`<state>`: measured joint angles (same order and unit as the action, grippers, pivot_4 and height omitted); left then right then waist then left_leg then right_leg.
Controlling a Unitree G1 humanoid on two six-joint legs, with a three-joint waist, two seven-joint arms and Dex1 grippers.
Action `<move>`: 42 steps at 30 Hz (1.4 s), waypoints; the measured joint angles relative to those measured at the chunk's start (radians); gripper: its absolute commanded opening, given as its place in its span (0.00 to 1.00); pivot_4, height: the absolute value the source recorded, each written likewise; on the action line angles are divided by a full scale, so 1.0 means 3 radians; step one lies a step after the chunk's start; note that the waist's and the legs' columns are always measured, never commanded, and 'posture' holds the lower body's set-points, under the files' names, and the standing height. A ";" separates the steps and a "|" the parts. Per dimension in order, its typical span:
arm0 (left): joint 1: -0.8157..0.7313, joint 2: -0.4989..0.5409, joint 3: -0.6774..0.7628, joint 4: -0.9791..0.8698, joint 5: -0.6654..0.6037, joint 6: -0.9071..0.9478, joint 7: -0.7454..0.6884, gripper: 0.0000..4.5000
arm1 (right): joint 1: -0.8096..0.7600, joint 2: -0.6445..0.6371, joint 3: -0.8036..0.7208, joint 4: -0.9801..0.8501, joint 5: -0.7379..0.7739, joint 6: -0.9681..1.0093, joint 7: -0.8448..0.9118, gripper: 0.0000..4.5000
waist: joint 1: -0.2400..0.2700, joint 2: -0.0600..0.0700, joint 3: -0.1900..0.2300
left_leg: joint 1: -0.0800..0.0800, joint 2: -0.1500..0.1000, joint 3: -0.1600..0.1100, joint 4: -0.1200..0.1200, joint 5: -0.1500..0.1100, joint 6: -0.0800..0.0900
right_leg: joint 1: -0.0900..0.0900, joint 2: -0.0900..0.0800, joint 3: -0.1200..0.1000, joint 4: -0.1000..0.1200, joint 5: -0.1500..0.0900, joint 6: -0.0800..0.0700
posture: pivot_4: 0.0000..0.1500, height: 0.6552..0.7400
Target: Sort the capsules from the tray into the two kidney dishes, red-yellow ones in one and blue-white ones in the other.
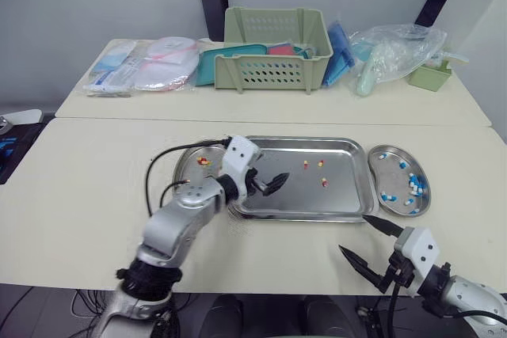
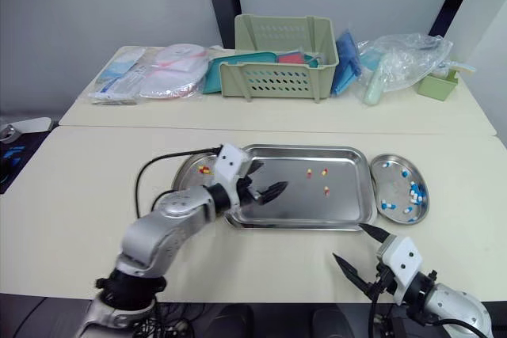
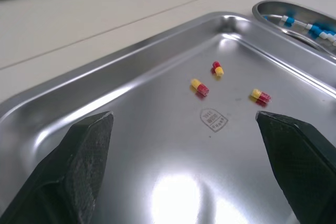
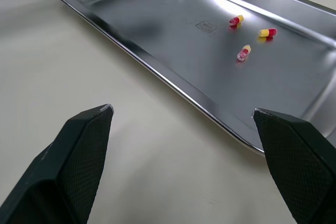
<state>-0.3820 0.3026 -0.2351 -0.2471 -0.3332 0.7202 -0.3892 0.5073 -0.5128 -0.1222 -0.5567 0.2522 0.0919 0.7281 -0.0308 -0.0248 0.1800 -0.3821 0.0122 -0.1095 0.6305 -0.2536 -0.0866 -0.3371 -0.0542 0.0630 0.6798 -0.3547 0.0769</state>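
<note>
Left pincer (image 1: 269, 184) hovers spread and empty above tray (image 1: 301, 197). 3 red-yellow capsules (image 3: 199, 87) lie toward tray's right end. Right pincer (image 1: 354, 233) spread over tabletop (image 1: 79, 187), near tray's front rim. Left dish (image 1: 184, 167) holds red-yellow pills (image 1: 203, 161); right dish (image 1: 386, 170) holds blue-white capsules (image 1: 412, 186).

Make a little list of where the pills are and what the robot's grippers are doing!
tray: three red-yellow capsules lying in it
left dish: a few sorted red-yellow pills
right dish: blue-white capsules
left gripper: open, over the tray
right gripper: open, over the table in front of the tray
</note>
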 measured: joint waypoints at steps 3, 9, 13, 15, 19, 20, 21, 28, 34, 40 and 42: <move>-0.0128 -0.0256 -0.0107 0.0295 0.0158 -0.0103 0.0094 0.81 | 0.0008 0.0024 0.0036 -0.0001 -0.0008 -0.0024 -0.0039 1.00 | 0.0005 0.0000 0.0000 | -0.0001 -0.0001 0.0000 0.0001 0.0000 0.0000 | 0.0000 0.0000 0.0001 0.0000 0.0000 0.0000 | 1.00 1.00; -0.0324 -0.0619 -0.0248 0.0774 0.0443 -0.0325 0.0204 0.81 | 0.0016 0.0036 0.0107 -0.0005 -0.0033 -0.0033 -0.0116 1.00 | 0.0005 0.0000 0.0000 | -0.0001 -0.0001 0.0001 0.0001 0.0000 0.0000 | 0.0000 0.0000 0.0000 0.0000 0.0000 0.0000 | 1.00 1.00; -0.0477 -0.0844 -0.0242 0.1105 0.0609 -0.0464 0.0341 0.81 | 0.0042 0.0036 0.0157 -0.0036 -0.0072 -0.0031 -0.0165 1.00 | 0.0007 0.0000 0.0000 | -0.0001 -0.0001 0.0001 0.0002 0.0000 0.0000 | 0.0000 -0.0001 0.0000 -0.0001 0.0000 0.0001 | 1.00 1.00; -0.0526 -0.0909 -0.0240 0.1224 0.0655 -0.0495 0.0386 0.81 | 0.0042 0.0037 0.0164 -0.0052 -0.0082 -0.0014 -0.0187 1.00 | 0.0007 0.0000 0.0000 | -0.0001 -0.0002 0.0001 0.0002 0.0000 0.0000 | 0.0000 -0.0001 0.0000 -0.0001 0.0000 0.0001 | 1.00 1.00; -0.0686 -0.1026 -0.0221 0.1538 0.0742 -0.0543 0.0448 0.81 | 0.0024 0.0037 0.0227 -0.0159 -0.0087 0.0076 -0.0253 1.00 | 0.0005 0.0000 0.0000 | -0.0001 -0.0002 0.0001 0.0001 0.0000 0.0000 | 0.0000 -0.0001 0.0000 -0.0001 0.0000 0.0001 | 1.00 1.00; -0.0715 -0.1034 -0.0217 0.1599 0.0752 -0.0554 0.0447 0.81 | 0.0020 0.0037 0.0226 -0.0179 -0.0087 0.0102 -0.0267 1.00 | 0.0005 0.0000 0.0000 | -0.0002 -0.0002 0.0001 0.0001 0.0000 0.0000 | 0.0000 -0.0001 0.0000 -0.0001 0.0000 0.0001 | 1.00 1.00; -0.0750 -0.1048 -0.0199 0.1698 0.0782 -0.0584 0.0448 0.81 | 0.0009 0.0037 0.0227 -0.0215 -0.0086 0.0136 -0.0282 1.00 | 0.0006 0.0000 0.0000 | -0.0002 -0.0002 0.0000 0.0002 0.0000 -0.0001 | 0.0000 -0.0001 0.0000 -0.0001 0.0000 0.0001 | 1.00 1.00; -0.0863 -0.1135 -0.0160 0.1892 0.0821 -0.0639 0.0384 0.73 | -0.0053 0.0037 0.0227 -0.0359 -0.0053 0.0318 -0.0357 1.00 | 0.0010 0.0000 -0.0001 | -0.0002 -0.0002 0.0000 0.0002 0.0001 -0.0001 | 0.0000 -0.0001 0.0000 -0.0001 0.0000 0.0002 | 1.00 1.00; -0.0861 -0.1145 -0.0174 0.1895 0.0874 -0.0607 0.0270 0.33 | -0.0084 0.0037 0.0220 -0.0487 0.0034 0.0492 -0.0422 1.00 | 0.0009 0.0001 -0.0002 | -0.0001 -0.0002 0.0000 0.0002 0.0000 -0.0001 | 0.0001 -0.0001 0.0000 -0.0001 0.0000 0.0001 | 1.00 1.00; -0.0842 -0.1131 -0.0178 0.1885 0.0919 -0.0605 0.0225 0.01 | -0.0030 0.0013 0.0158 -0.0519 0.0089 0.0541 -0.0426 1.00 | 0.0012 0.0000 -0.0002 | -0.0001 -0.0002 0.0000 0.0002 0.0000 -0.0001 | 0.0001 -0.0001 0.0000 -0.0001 0.0000 0.0001 | 1.00 1.00; -0.0838 -0.1122 -0.0180 0.1877 0.0933 -0.0605 0.0207 0.01 | -0.0017 -0.0014 0.0127 -0.0519 0.0078 0.0532 -0.0419 1.00 | 0.0011 0.0001 -0.0002 | -0.0001 -0.0002 0.0000 0.0002 0.0000 -0.0001 | 0.0001 -0.0001 0.0000 -0.0001 0.0000 0.0002 | 1.00 1.00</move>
<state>-0.6333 -0.0340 -0.2890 0.3160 -0.0534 0.5387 -0.3272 0.5021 -0.5171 -0.0841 -0.7123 0.2756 0.2515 0.6024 -0.0274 -0.0247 0.1793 -0.3823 0.0115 -0.1095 0.6311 -0.2535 -0.0867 -0.3369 -0.0545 0.0629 0.6796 -0.3546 0.0773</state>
